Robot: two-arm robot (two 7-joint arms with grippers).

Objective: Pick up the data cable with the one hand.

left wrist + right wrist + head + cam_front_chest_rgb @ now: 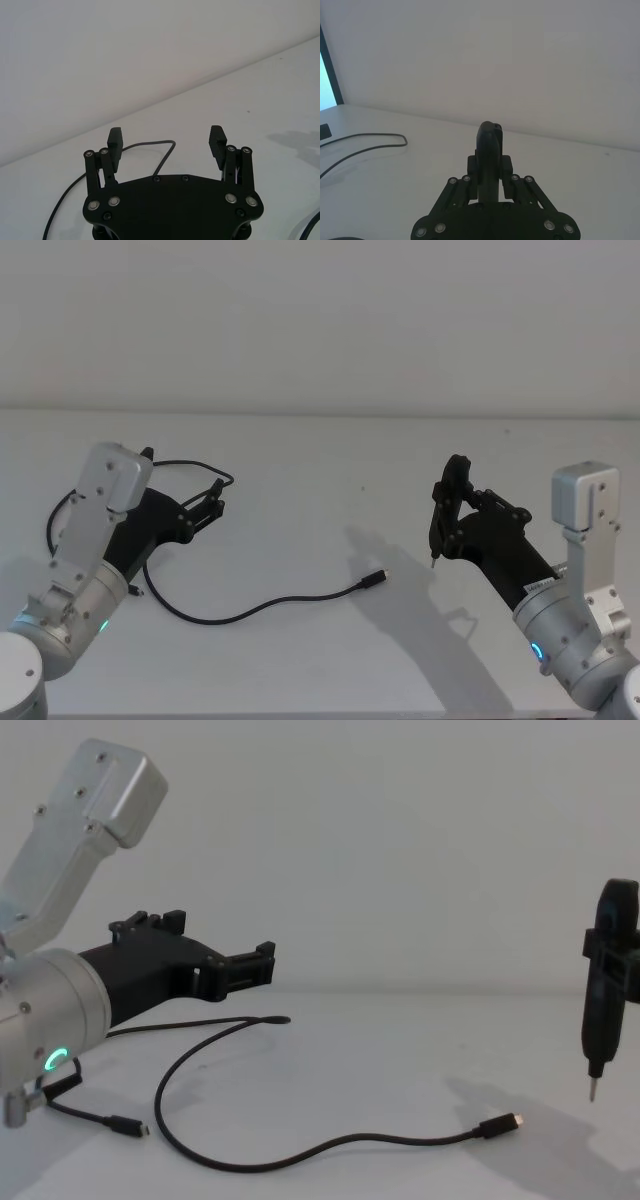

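Observation:
The data cable (240, 615) lies on the white table (320, 460) in a long loop, and its plug with the silvery tip (377, 578) points right. The chest view shows the same cable (300, 1155) and plug (500, 1124). My left gripper (205, 505) hovers open above the cable's far bend (150, 143), its fingers (115, 142) spread wide with nothing between them. My right gripper (450, 515) is raised at the right, shut on a slim black tool (490, 145) whose metal tip (590, 1095) points down, right of the plug.
The data cable's other end, with its second plug (120, 1122), lies near the left arm's base. A white wall (320, 320) rises behind the table. A dark panel edge (330, 65) stands at the far side.

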